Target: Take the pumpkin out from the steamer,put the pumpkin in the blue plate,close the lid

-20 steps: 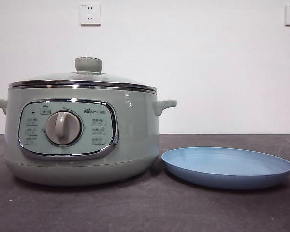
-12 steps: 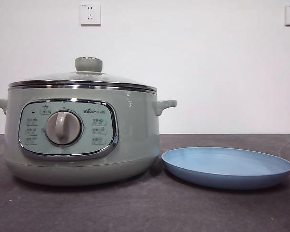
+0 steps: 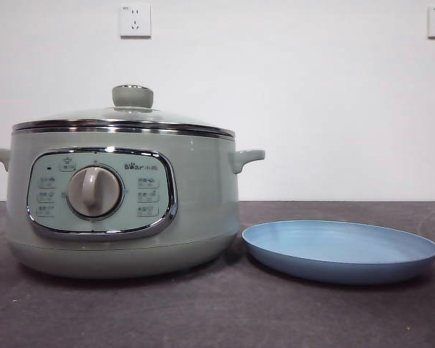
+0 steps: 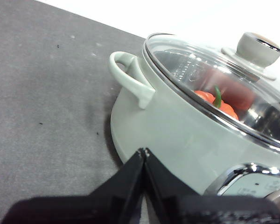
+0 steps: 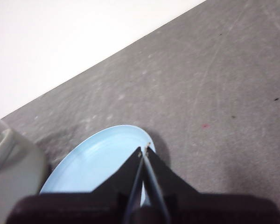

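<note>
No step begun: lid (image 3: 123, 116) sits on steamer (image 3: 123, 217) over pumpkin (image 4: 214, 101), blue plate (image 3: 341, 250) bare; my left claw (image 4: 143, 153) and right claw (image 5: 143, 151), both pinched closed and empty, must first lift the lid by its knob.

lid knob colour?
Pale sage green, like the cooker body; the knob shows best in the front view.

The lid (image 3: 123, 116) sits on the steamer (image 3: 123, 210) — pumpkin (image 4: 214, 100) inside — blue plate (image 3: 341, 250) just beside, at right.
</note>
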